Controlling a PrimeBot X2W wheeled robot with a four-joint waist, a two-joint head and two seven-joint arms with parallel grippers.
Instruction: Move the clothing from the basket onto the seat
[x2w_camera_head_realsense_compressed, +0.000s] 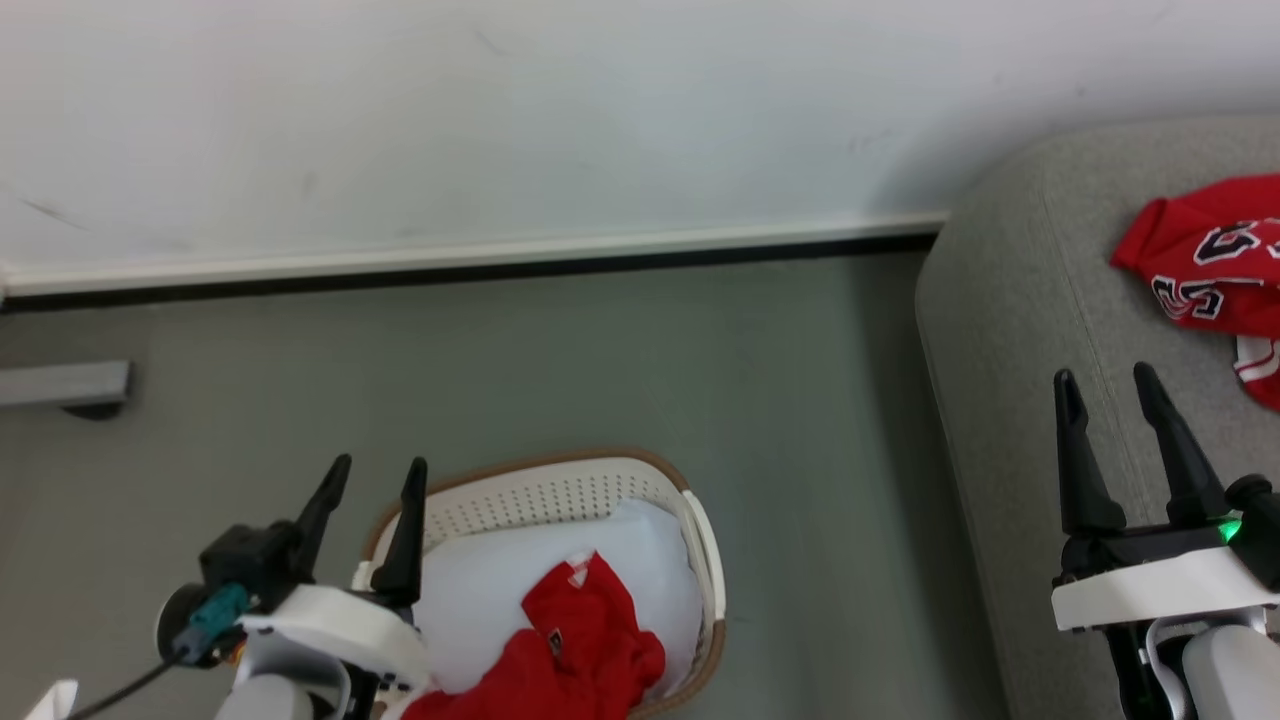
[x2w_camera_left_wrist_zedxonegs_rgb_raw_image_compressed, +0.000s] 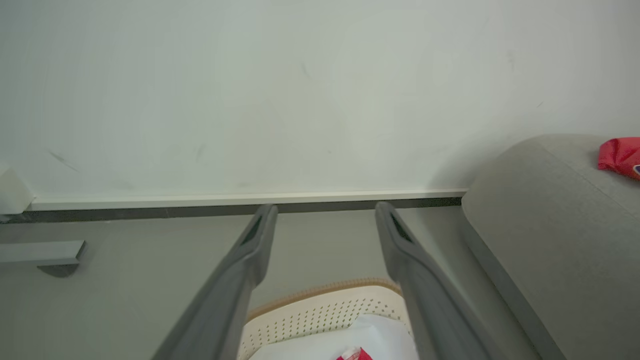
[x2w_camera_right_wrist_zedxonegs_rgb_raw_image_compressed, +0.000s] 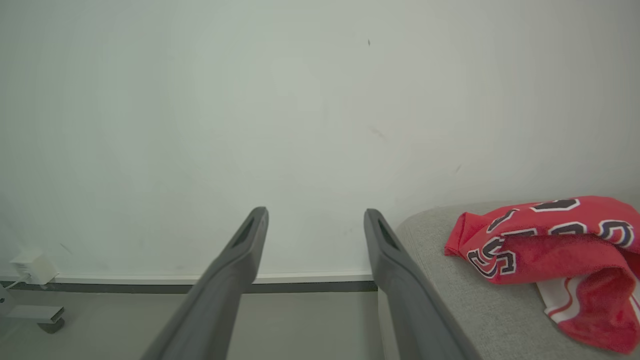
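The grey floor (x2w_camera_head_realsense_compressed: 600, 350) carries the basket (x2w_camera_head_realsense_compressed: 560, 495) and, apart to its right, the sofa (x2w_camera_head_realsense_compressed: 1010, 300). One red jersey (x2w_camera_head_realsense_compressed: 1210, 260) lies on the sofa.

Basket (x2w_camera_head_realsense_compressed: 560, 500) is sitting on floor (x2w_camera_head_realsense_compressed: 600, 350) at my left, jersey (x2w_camera_head_realsense_compressed: 580, 645) lying inside; second jersey (x2w_camera_head_realsense_compressed: 1215, 255) is lying on seat (x2w_camera_head_realsense_compressed: 1010, 330), right.

Bright, even light, sharp focus, soft shadow beside the seat (x2w_camera_head_realsense_compressed: 1010, 330).

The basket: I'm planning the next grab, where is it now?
Head view: the basket sits on the floor at bottom centre, right of the left claw, left of the grey sofa.
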